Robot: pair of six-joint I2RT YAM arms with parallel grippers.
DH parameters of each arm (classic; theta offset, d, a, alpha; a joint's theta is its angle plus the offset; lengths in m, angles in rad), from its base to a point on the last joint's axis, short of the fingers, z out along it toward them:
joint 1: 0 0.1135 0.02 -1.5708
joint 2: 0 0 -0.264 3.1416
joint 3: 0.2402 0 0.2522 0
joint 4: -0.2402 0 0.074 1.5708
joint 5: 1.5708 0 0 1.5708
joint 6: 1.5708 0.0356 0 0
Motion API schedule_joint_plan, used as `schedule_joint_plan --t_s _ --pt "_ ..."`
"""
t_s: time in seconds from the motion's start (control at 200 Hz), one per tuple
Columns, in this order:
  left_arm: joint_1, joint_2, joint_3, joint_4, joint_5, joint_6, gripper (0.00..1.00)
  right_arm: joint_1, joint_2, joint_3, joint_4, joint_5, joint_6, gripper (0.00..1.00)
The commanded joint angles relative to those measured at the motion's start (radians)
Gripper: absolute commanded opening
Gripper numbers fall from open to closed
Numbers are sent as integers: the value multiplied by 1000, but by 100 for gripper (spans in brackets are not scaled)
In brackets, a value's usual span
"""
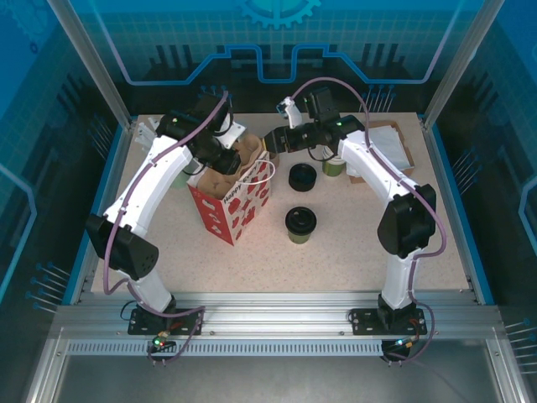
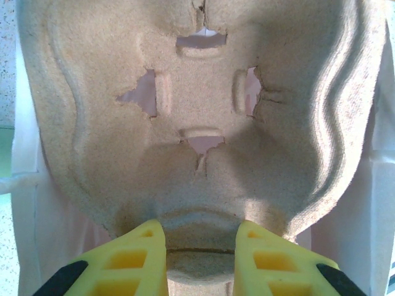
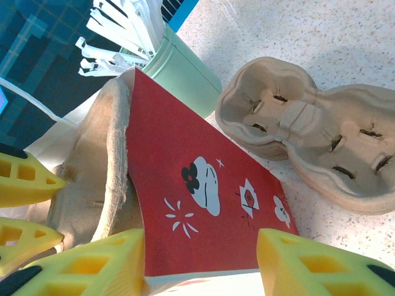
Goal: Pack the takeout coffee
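You see the small olive-green paper cup with a round black lid standing on the speckled desk, well apart from both grippers. Your left gripper has its jaws clenched on the brown pulp cup carrier. Your right gripper has its jaws released, with the wall of the red paper bag between them.

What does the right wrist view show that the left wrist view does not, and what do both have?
Right wrist view: the printed outside of the red paper bag, a mint cup of white plastic pieces, a stack of pulp carriers on the table, and the open right gripper. Left wrist view: the cross-cut cup slot of the pulp carrier up close, its edge clamped by the left gripper. Both: that carrier standing in the bag.
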Motion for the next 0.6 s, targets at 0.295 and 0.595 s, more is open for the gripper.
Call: schedule_joint_plan --t_s 0.295,0.595 --pt "10 -64 -52 -33 -23 20 13 29 24 67 -75 125 -21 44" --pt "9 -46 -70 -31 -20 21 13 37 26 78 -74 130 -21 43"
